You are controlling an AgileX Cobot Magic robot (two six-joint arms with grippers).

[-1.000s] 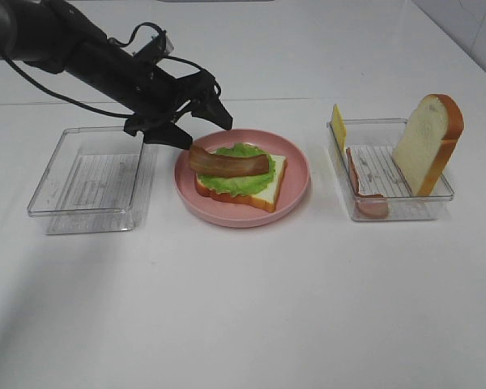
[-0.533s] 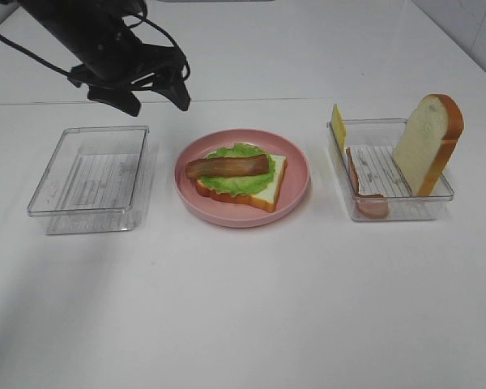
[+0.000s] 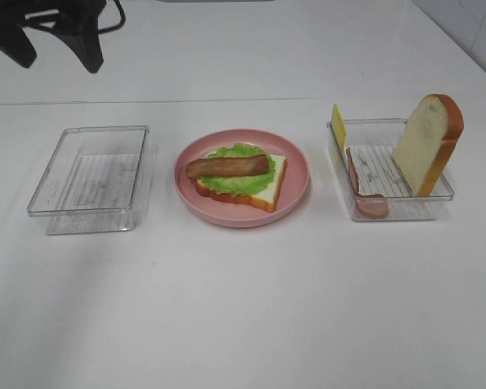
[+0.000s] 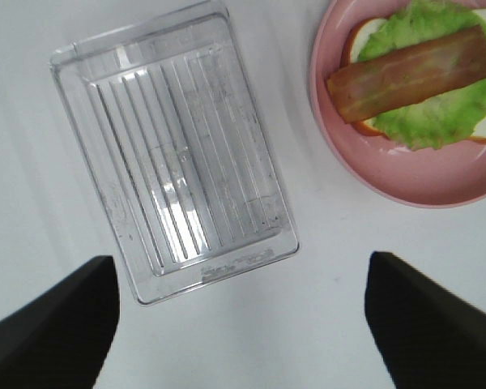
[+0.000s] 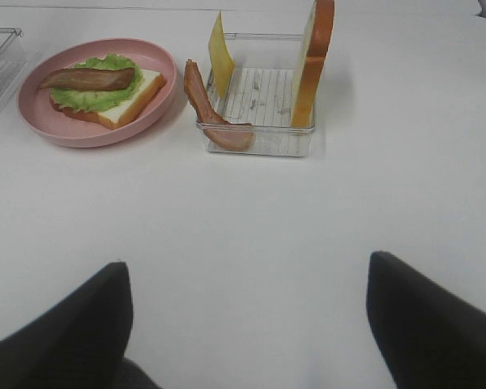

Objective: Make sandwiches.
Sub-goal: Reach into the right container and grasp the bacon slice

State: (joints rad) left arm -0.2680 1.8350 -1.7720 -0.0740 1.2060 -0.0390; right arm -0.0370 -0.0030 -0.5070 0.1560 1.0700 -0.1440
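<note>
Centrally, plate (image 3: 296, 193) holds bread slice (image 3: 264, 194), lettuce (image 3: 229, 183), bacon (image 3: 227, 167).

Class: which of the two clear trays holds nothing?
The tray left of the pink plate is bare; the right tray has a bread slice standing in it.

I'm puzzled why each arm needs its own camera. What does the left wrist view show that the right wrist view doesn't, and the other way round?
Only left wrist: the whole ribbed clear tray; the right wrist view catches just its corner. Only right wrist: a second tray with a cheese slice, ham and an upright bread slice. Both: the pink plate with bread, lettuce and bacon.
</note>
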